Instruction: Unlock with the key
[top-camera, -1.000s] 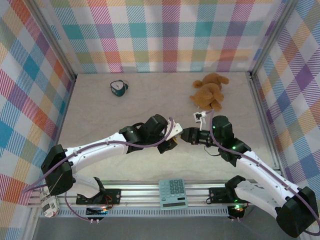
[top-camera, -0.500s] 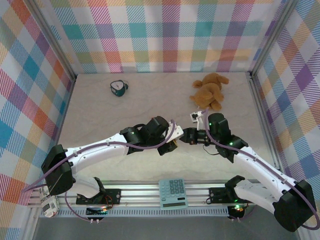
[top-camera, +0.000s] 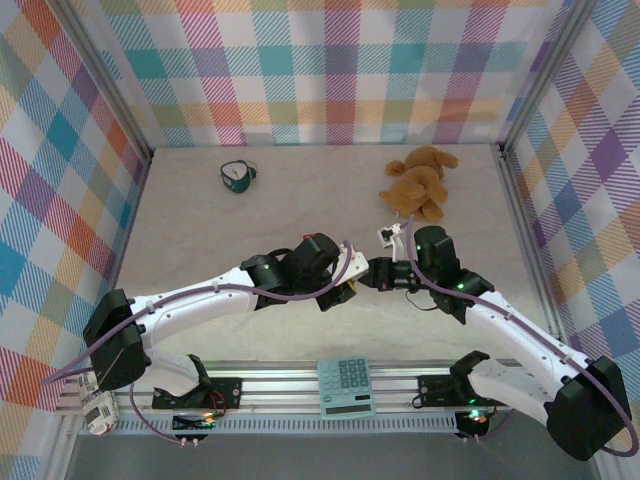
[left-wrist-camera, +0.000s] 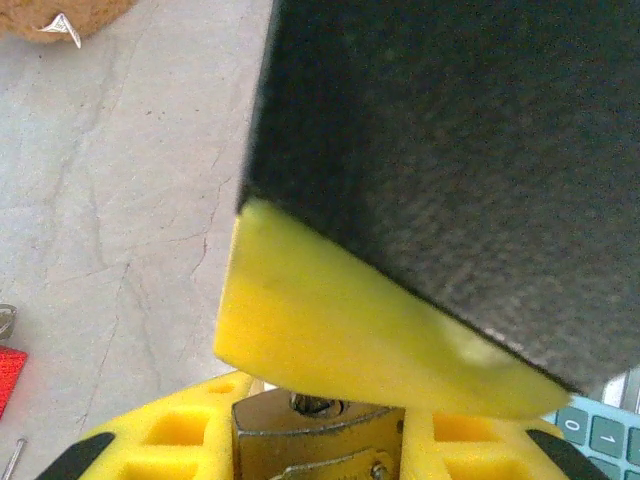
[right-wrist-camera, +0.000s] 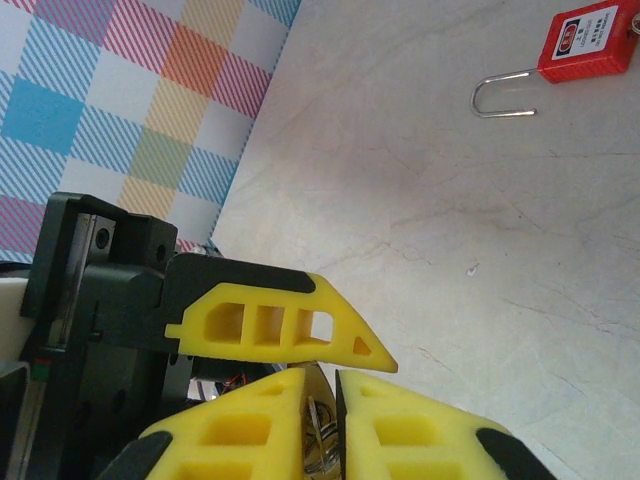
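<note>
R jaws nearly together, pinching slim metal key (right-wrist-camera: 318, 430). L jaws clamped on brass padlock (left-wrist-camera: 310, 445). Both meet approx. middle of table (top-camera: 230, 220); red padlock (right-wrist-camera: 588, 42) lies well apart.

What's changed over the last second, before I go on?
The right arm shifted slightly left, bringing the right end effector closer against the left end effector, which holds the brass padlock. The left arm, the teddy bear and the calculator stayed put.
</note>
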